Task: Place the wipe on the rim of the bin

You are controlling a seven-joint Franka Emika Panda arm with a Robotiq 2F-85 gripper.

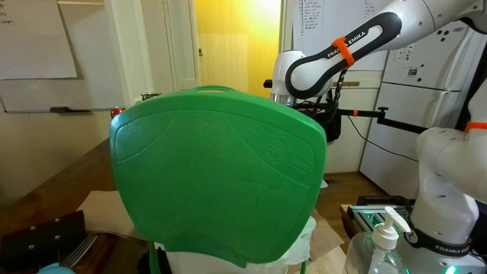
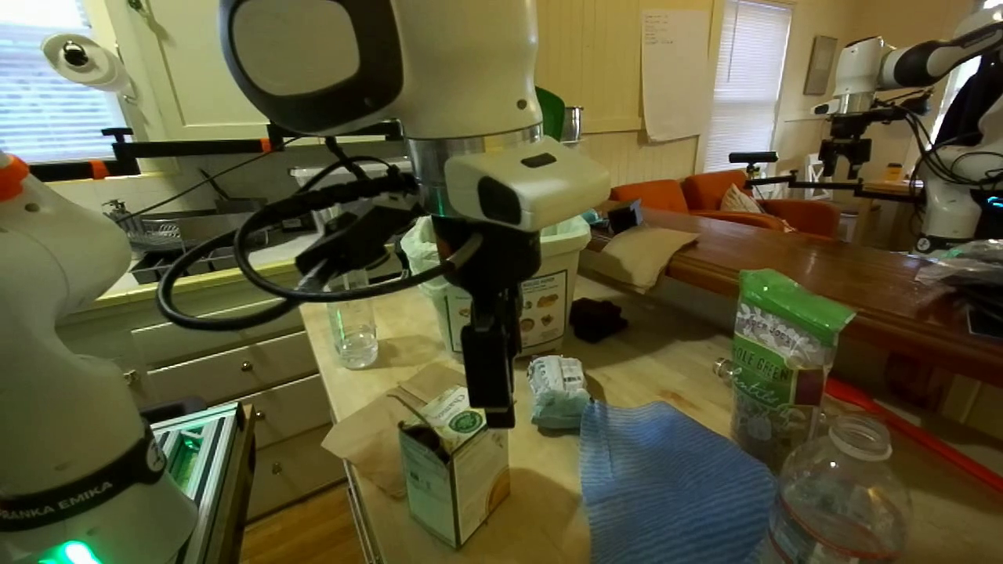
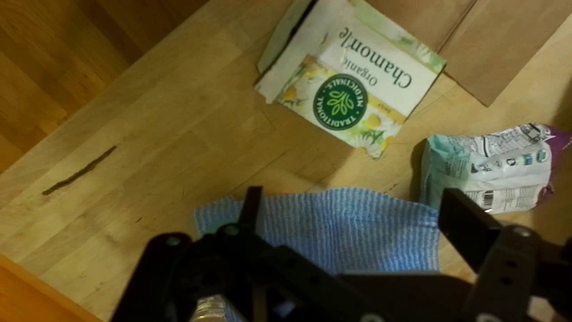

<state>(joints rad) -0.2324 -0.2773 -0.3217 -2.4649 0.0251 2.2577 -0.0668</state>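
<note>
Hovering — fingers (image 3: 465,226) parted, blue wipe (image 3: 351,228) below.

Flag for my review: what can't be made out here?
Wipe: cut off by an exterior view's bottom edge; partly behind the tool in the wrist view.
Bin rim: partly behind the arm in an exterior view.
Worktop: mostly behind the green lid in an exterior view.

Looks stippled and plastic on the bin lid (image 1: 218,175); like matt, ribbed cloth on the wipe (image 2: 670,478); wooden on the desk (image 3: 156,170).
</note>
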